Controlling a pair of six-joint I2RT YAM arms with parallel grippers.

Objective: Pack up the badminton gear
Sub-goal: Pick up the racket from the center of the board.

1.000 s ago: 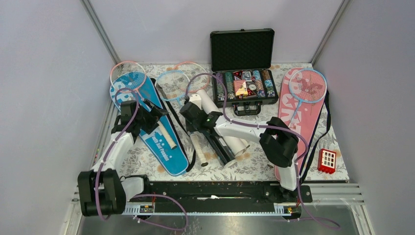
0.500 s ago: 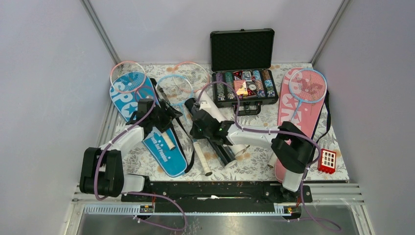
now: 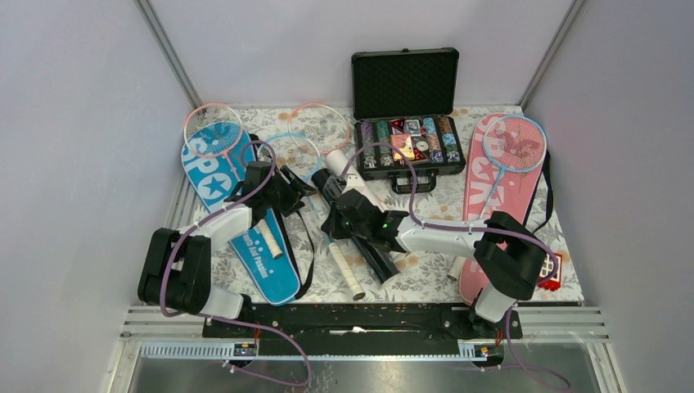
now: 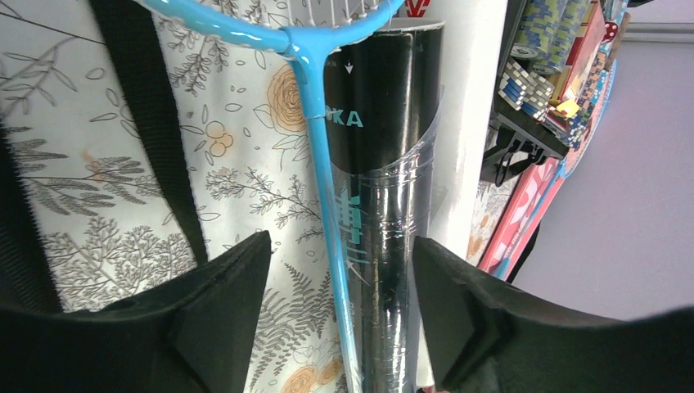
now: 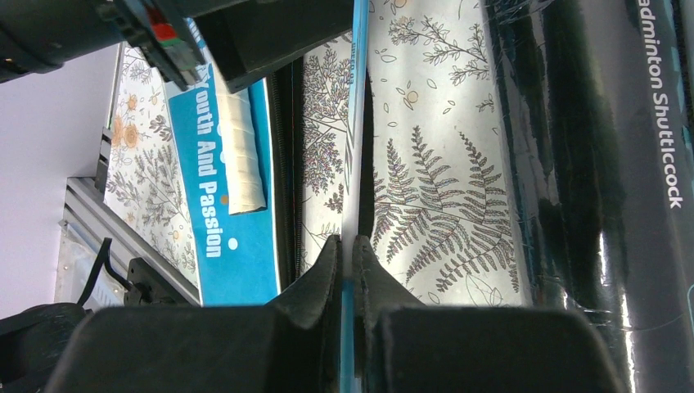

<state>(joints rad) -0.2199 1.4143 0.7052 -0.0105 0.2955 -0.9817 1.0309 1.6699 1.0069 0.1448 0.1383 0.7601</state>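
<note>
Right claw (image 5: 347,255) pinches the blue racket (image 5: 357,123); left claw (image 4: 337,274), spread, straddles its shaft beside the black tube (image 4: 393,205), having swung right.

"What stands at the back of the table?"
"A black case (image 3: 405,82), lid upright, with rows of poker chips (image 3: 378,147) inside."
"Anything else?"
"A small red block (image 3: 554,278), well right of the case and nearer, on the same floral cloth (image 3: 425,266)."

I'm driving two matching arms, the left arm (image 3: 214,229) and right arm (image 3: 438,237): white links, bulky black joints, purple cables (image 3: 411,190) looped alongside, a green light (image 3: 385,222), and matte black wedge fingers (image 4: 221,303).
</note>
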